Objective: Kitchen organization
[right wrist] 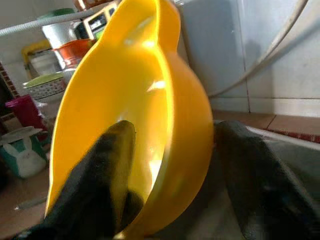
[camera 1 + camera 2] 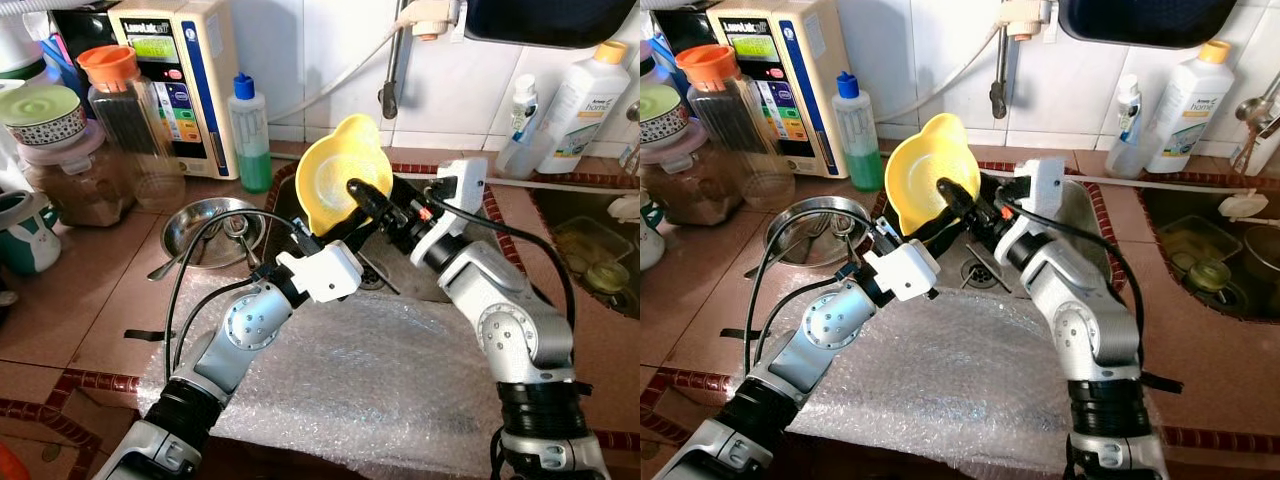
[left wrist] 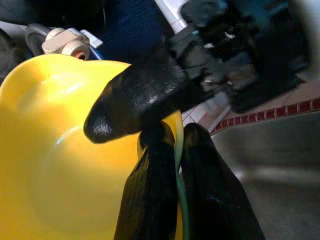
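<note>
Handover looks to be the step in hand: the yellow bowl (image 2: pixel 335 180) is held tipped on edge above the sink (image 2: pixel 985 265), with both grippers on it. The left gripper (image 3: pixel 175 165) has its two fingers closed narrowly on the bowl's rim, the rim's thin edge passing between them. The right gripper (image 1: pixel 172 170) straddles the wall more widely, one finger (image 1: pixel 107 170) lying inside the bowl and the other outside; whether it squeezes firmly or only rests there, I cannot tell.

My guess is that one arm must now let go so the other can carry the bowl off. That calls for the arm that keeps it to have a sure grip first, since the smooth plastic could slip and drop into the sink. Which arm is to keep it, nothing here tells me.

As for writing: the white water machine (image 2: pixel 185 70) against the wall carries a name on top that begins "Leve", the rest too small to read. The white bottle (image 2: pixel 585 100) with the yellow cap on the right shows the word "home" on its label. The green bottle (image 2: pixel 250 135) with the blue cap has no label I can make out.
</note>
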{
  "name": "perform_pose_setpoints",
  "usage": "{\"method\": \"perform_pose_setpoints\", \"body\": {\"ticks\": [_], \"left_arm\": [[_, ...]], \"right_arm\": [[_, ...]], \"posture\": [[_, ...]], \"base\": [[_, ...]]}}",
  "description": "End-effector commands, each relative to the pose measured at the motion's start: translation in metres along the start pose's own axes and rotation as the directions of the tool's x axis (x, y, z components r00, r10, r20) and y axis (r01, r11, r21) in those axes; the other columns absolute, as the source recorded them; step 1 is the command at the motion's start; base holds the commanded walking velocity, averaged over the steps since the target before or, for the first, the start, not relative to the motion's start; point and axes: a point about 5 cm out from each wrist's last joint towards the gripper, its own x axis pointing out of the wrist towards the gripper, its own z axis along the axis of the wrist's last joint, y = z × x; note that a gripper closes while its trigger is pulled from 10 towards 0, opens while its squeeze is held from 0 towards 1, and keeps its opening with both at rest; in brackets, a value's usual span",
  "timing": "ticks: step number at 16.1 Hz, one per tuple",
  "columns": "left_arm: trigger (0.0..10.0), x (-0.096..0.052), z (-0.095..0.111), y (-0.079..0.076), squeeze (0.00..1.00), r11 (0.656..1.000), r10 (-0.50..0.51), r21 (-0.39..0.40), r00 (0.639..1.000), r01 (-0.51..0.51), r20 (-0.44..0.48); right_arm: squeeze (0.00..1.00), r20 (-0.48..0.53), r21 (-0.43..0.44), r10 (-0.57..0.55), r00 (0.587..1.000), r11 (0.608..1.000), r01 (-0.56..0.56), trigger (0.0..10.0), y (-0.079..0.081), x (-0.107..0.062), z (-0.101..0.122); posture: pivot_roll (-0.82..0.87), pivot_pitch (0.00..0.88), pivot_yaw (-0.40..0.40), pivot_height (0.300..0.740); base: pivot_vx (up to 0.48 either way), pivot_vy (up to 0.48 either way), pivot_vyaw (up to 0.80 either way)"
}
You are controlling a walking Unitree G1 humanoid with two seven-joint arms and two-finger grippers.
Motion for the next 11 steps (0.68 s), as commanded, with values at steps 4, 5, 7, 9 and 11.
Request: {"method": "perform_pose_setpoints", "body": {"ticks": [4, 5, 7, 9, 11], "left_arm": [[1.3, 0.003, 0.008, -0.001, 0.00, 1.000, -0.013, 0.023, 0.999, 0.012, 0.036], [1.3, 0.002, 0.008, -0.002, 0.00, 1.000, -0.014, 0.021, 0.999, 0.014, 0.035], [1.3, 0.002, 0.008, -0.002, 0.00, 1.000, -0.017, 0.023, 0.999, 0.016, 0.034], [1.3, 0.002, 0.007, -0.001, 0.00, 1.000, -0.018, 0.026, 0.999, 0.017, 0.033], [1.5, 0.003, 0.007, 0.000, 0.00, 1.000, -0.015, 0.027, 0.999, 0.014, 0.037]], "right_arm": [[0.00, -0.005, -0.038, -0.068, 0.998, 0.997, 0.068, 0.0, -0.009, 0.008, 0.009], [0.00, -0.005, -0.037, -0.082, 0.997, 0.996, 0.081, 0.0, -0.011, 0.009, 0.010], [0.00, -0.021, -0.044, -0.103, 0.994, 0.994, 0.102, 0.0, -0.015, 0.009, 0.010], [0.00, -0.031, -0.051, -0.124, 0.992, 0.991, 0.122, 0.0, -0.018, 0.009, 0.011], [0.00, -0.043, -0.055, -0.131, 0.990, 0.990, 0.128, 0.0, -0.021, 0.008, 0.011]], "posture": [[0.04, 0.057, 0.025, 0.740], [0.04, 0.056, 0.025, 0.740], [0.04, 0.055, 0.027, 0.740], [0.04, 0.052, 0.028, 0.740], [0.04, 0.051, 0.026, 0.740]], "base": [[0.000, 0.000, 0.00], [0.000, 0.000, 0.00], [0.000, 0.000, 0.00], [0.000, 0.000, 0.00], [0.000, 0.000, 0.00]]}}
